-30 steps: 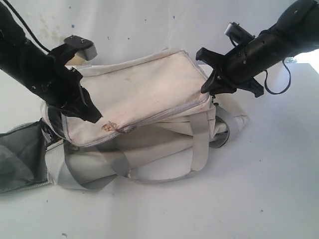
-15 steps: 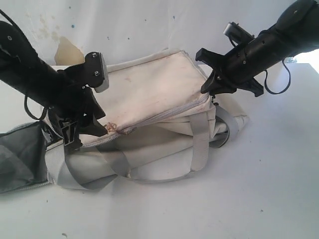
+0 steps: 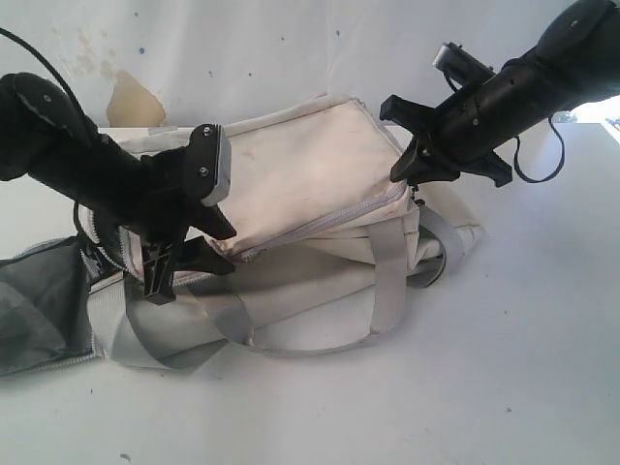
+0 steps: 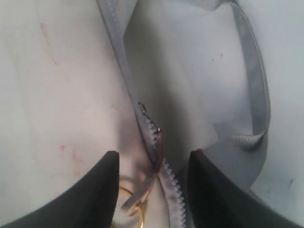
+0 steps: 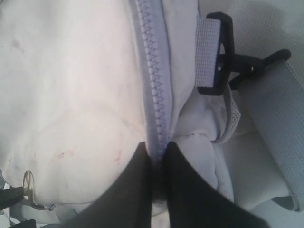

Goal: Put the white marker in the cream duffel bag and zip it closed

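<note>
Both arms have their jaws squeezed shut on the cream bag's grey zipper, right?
Not both: the left wrist view shows the left jaws open, straddling the grey zipper of the grubby cream fabric duffel bag. The right jaws are shut on it.

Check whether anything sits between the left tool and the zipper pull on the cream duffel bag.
Nothing visible does. The left tool stands open astride the grey zipper of the cream duffel bag, the gold pull ring exposed between its fingers.
</note>
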